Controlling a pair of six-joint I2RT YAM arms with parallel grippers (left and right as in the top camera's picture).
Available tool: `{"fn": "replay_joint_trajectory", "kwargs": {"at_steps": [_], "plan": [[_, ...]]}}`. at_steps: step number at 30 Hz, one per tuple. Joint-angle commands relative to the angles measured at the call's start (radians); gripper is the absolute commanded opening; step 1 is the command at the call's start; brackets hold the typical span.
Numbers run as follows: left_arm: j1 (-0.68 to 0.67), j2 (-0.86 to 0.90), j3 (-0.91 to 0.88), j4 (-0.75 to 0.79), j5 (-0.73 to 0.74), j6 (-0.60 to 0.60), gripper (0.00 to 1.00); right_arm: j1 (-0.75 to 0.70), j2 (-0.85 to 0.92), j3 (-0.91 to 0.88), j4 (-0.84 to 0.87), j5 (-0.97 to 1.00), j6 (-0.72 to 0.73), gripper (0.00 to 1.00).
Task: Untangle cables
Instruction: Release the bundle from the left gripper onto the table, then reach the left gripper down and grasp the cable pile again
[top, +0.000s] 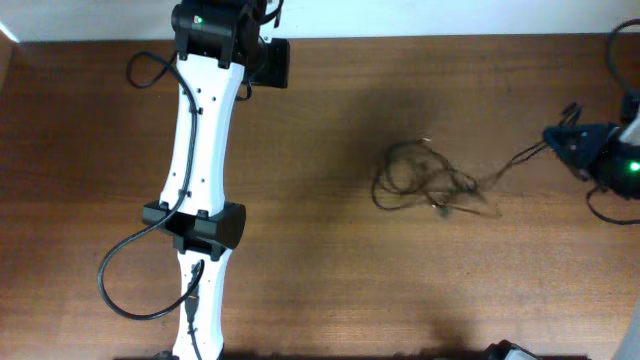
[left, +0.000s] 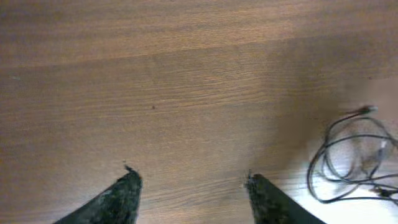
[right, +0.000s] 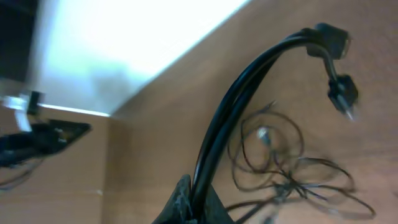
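Overhead, the cables (top: 430, 180) lie in a loose tangle toward 3 o'clock of the table (top: 320, 290), well clear of its far edge at 12 o'clock. One strand runs on toward 3 o'clock into my right gripper (top: 562, 138), at the margin of the view. Bare wood lies between the tangle and the left arm (top: 195, 150), which stretches from 6 to 12 o'clock on the left side. The right wrist view shows the grip most clearly: jaws closed on a doubled cord that arches up to plug ends (right: 336, 62) at 1 o'clock. In the left wrist view the left gripper (left: 191, 179) stands open over bare wood, with the tangle at 4 o'clock.
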Motion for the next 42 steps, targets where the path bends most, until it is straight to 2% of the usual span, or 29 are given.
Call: {"fn": "replay_joint_trajectory", "kwargs": {"at_steps": [1,2,3,5,6,7,13,17,19,20,22,24,27,30,32,35,36,40,42], "plan": [[-0.003,-0.029,-0.007,-0.002,0.072,0.056,0.64,0.126,-0.006,0.013,-0.041,0.19,-0.059,0.04],[-0.002,-0.029,-0.007,-0.002,0.103,0.073,0.64,0.156,-0.006,0.013,-0.048,0.233,-0.059,0.08],[-0.002,-0.029,-0.007,-0.002,0.134,0.088,0.65,0.184,-0.006,0.013,-0.05,0.274,-0.058,0.17],[-0.002,-0.029,-0.007,-0.002,0.275,0.184,0.66,0.23,-0.006,0.013,-0.047,0.346,-0.057,0.76],[-0.002,-0.029,-0.007,-0.002,0.328,0.212,0.67,0.235,-0.006,0.013,-0.043,0.358,-0.057,0.93],[-0.003,-0.029,-0.007,-0.002,0.381,0.233,0.68,0.232,-0.006,0.013,-0.04,0.358,-0.058,0.99],[-0.057,-0.028,-0.039,0.0,0.448,0.277,0.69,0.123,-0.006,0.065,-0.056,0.418,-0.03,0.99],[-0.159,-0.028,-0.177,0.032,0.477,0.28,0.69,0.01,-0.006,0.103,-0.083,0.468,-0.027,0.99],[-0.214,-0.028,-0.267,0.055,0.508,0.273,0.64,-0.006,0.005,0.102,-0.094,0.477,-0.029,0.99],[-0.238,-0.028,-0.307,0.062,0.507,0.24,0.63,-0.005,0.009,0.102,-0.095,0.477,-0.035,0.99],[-0.299,-0.028,-0.417,0.089,0.507,0.021,0.6,0.005,0.024,0.101,-0.094,0.477,-0.039,0.99],[-0.335,-0.028,-0.481,0.135,0.507,-0.077,0.54,0.005,0.033,0.101,-0.095,0.477,-0.039,0.99],[-0.414,-0.028,-0.614,0.28,0.507,-0.188,0.52,0.005,0.043,0.101,-0.094,0.476,-0.039,0.99],[-0.475,-0.028,-0.728,0.422,0.506,-0.248,0.54,0.005,0.043,0.101,-0.094,0.476,-0.039,0.99],[-0.499,-0.028,-0.784,0.513,0.504,-0.299,0.61,0.005,0.043,0.101,-0.094,0.476,-0.039,0.99],[-0.513,-0.027,-0.821,0.594,0.492,-0.355,0.65,0.005,0.043,0.101,-0.094,0.477,-0.039,0.99],[-0.513,-0.027,-0.821,0.607,0.473,-0.358,0.68,0.005,0.043,0.101,-0.094,0.477,-0.039,0.99],[-0.513,-0.027,-0.822,0.636,0.452,-0.332,0.67,0.005,0.043,0.101,-0.094,0.477,-0.039,0.99],[-0.517,-0.027,-0.822,0.64,0.472,-0.233,0.65,0.005,0.043,0.101,-0.094,0.477,-0.039,0.99]]}}
